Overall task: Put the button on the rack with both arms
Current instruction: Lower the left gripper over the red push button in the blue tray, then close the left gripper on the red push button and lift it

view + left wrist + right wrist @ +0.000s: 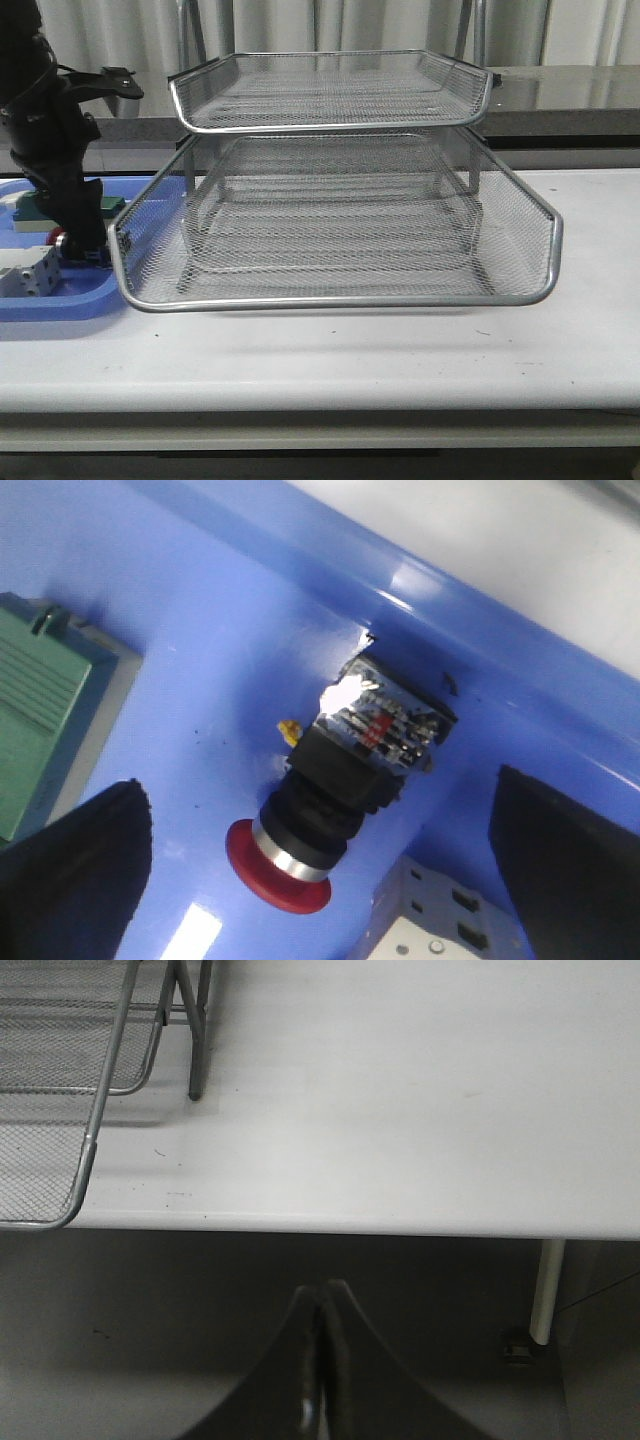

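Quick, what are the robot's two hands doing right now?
Left gripper: open, fingers on either side of the button, not gripping it.
Right gripper: closed, holding nothing.

You are looking at one bench. One rack is standing on it, and it is showing two mesh tiers in the front view. One blue tray is sitting at the left. Inside it you are seeing one button, one green block and two white blocks. One arm is showing at the left in the front view. Two end effectors are appearing across the wrist views: the left end effector and the right end effector.
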Available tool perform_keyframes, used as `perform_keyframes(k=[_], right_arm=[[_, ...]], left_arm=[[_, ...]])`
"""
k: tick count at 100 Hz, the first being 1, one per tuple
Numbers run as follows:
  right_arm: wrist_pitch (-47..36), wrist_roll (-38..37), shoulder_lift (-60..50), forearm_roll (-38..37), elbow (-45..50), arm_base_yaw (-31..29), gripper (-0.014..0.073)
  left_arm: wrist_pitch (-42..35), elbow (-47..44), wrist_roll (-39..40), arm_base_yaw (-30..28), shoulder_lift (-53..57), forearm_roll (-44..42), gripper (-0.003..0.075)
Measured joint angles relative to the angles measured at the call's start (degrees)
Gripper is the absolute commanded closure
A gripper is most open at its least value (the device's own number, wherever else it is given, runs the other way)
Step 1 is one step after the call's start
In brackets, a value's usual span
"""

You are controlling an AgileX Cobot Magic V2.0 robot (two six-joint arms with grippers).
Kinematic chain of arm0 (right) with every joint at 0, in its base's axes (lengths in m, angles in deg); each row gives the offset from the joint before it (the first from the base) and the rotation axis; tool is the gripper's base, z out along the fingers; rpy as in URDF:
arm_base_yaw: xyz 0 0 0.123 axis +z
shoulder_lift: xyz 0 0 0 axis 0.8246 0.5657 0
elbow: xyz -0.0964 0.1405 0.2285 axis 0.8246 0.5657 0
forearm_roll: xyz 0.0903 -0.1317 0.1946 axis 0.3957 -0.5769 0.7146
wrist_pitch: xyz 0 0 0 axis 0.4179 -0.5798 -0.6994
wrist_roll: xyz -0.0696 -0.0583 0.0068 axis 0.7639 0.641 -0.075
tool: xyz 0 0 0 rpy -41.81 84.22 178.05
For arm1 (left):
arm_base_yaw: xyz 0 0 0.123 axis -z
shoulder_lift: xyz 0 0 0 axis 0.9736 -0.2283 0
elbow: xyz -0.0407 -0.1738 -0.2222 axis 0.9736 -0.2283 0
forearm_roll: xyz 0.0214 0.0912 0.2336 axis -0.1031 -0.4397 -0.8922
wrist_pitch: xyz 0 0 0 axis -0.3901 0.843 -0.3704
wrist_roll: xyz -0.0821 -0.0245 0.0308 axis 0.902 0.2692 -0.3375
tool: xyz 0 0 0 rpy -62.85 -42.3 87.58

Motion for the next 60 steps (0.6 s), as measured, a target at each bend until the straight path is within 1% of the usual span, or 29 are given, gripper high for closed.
perform_keyframes(k=[32, 60], right_arm=[[0.00, 0.00, 0.00, 0.00, 0.00, 0.00, 0.0664], [0.00, 0.00, 0.00, 0.00, 0.00, 0.00, 0.0664]], left_arm=[[-1.78, 0.09, -2.13, 0.00, -1.72, -0.14, 0.0070], [-2.85, 0.09, -2.47, 0.00, -4.64, -0.14, 0.0073]])
